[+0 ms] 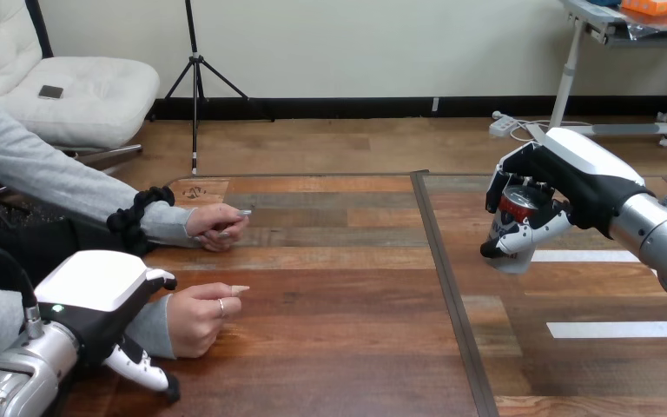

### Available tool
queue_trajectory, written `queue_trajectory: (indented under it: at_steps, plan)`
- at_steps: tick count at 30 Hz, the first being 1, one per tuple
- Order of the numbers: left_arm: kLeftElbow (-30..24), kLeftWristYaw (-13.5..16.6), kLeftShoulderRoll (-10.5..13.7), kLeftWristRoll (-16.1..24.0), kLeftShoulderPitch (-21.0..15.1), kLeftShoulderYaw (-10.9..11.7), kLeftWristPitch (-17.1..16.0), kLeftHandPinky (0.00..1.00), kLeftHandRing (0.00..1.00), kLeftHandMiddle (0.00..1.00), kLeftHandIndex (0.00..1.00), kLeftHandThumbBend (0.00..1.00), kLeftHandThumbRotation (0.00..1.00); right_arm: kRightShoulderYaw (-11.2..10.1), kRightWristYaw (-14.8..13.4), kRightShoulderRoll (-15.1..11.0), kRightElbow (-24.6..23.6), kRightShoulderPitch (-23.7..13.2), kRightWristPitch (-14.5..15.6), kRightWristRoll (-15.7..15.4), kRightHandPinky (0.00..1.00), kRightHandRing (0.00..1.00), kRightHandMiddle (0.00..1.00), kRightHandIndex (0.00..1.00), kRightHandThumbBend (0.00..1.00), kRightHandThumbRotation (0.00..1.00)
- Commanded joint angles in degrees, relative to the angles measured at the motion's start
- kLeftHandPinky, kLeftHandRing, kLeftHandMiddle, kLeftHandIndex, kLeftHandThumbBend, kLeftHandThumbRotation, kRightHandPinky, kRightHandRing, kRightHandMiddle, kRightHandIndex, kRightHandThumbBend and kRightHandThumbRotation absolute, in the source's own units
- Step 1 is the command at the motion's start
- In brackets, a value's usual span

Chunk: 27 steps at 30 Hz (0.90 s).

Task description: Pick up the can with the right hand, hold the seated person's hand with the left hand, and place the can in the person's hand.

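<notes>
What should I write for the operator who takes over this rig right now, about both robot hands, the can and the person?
Right robot hand: shut on the red-topped metal can, at the right part of the brown wooden table.
Left robot hand: against the wrist of the person's nearer hand; it is open, not gripping.
Done: can grasped.
Left: secure the person's nearer hand, which is loosely closed on the table; carry the can across; place it in that hand.
</notes>
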Motion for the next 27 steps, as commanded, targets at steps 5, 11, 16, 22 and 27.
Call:
queue_trajectory:
  at_steps: [5, 11, 16, 22, 27]
  plan:
    - [2.64, 1.60, 1.66, -0.55, -1.91, -0.24, 0.78, 0.76, 0.83, 0.84, 0.81, 1.00, 0.28, -2.26, -0.01, -1.62, -2.23, -2.16, 0.01, 1.84, 0.34, 0.38, 0.42, 0.43, 0.74, 0.00]
    - [3.14, 2.44, 1.77, -1.20, -2.08, -0.30, 0.51, 0.74, 0.81, 0.82, 0.78, 1.00, 0.20, -2.27, -0.29, -1.65, -2.51, -2.09, 0.57, 1.70, 0.33, 0.37, 0.41, 0.43, 0.74, 0.00]
    - [3.51, 2.77, 1.82, -1.87, -2.24, -0.25, 0.36, 0.71, 0.78, 0.79, 0.76, 1.00, 0.15, -2.44, -0.14, -1.73, -2.44, -2.06, -0.01, 2.01, 0.31, 0.35, 0.40, 0.43, 0.75, 0.00]
    - [3.90, 2.87, 2.00, -1.96, -2.50, -0.47, 0.59, 0.69, 0.76, 0.77, 0.74, 1.00, 0.12, -2.50, -0.39, -1.85, -2.54, -1.95, -0.36, 2.04, 0.32, 0.35, 0.40, 0.42, 0.75, 0.00]
    - [3.66, 2.35, 2.22, -1.51, -2.67, -0.71, 1.31, 0.68, 0.73, 0.75, 0.73, 1.00, 0.13, -2.56, -0.23, -1.92, -2.50, -1.99, -0.36, 2.13, 0.33, 0.37, 0.41, 0.42, 0.75, 0.00]
